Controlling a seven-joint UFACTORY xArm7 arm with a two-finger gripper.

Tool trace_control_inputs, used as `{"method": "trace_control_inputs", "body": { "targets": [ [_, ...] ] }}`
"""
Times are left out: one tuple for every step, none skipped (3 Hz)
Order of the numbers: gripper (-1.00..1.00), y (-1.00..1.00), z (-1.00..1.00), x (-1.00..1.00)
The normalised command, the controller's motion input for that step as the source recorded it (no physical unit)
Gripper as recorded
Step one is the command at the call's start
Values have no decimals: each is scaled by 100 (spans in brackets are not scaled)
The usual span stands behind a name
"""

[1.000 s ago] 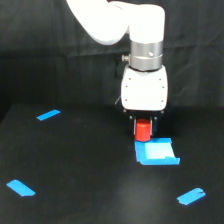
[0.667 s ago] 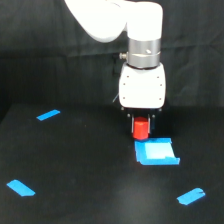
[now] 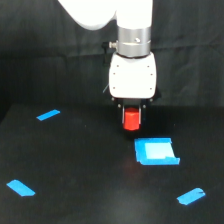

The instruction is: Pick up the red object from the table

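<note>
The red object (image 3: 131,120) is a small bright-red block held between the dark fingers of my gripper (image 3: 132,121), which is shut on it. It hangs above the black table (image 3: 90,170), clear of the surface, up and to the exterior view's left of the blue square patch (image 3: 155,151). The white gripper body (image 3: 132,76) rises above it.
Blue tape strips lie on the table: one at the exterior view's left rear (image 3: 48,114), one at the front left (image 3: 20,187), one at the front right (image 3: 190,196). A black cloth backdrop (image 3: 45,55) hangs behind the table.
The gripper has risen with the red object in it, lifting it higher above the table and away from the blue square patch.
</note>
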Motion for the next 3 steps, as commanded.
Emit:
{"method": "trace_control_inputs", "body": {
  "targets": [
    [-100, 2, 100, -15],
    [-100, 7, 100, 3],
    [-100, 10, 100, 4]
  ]
}}
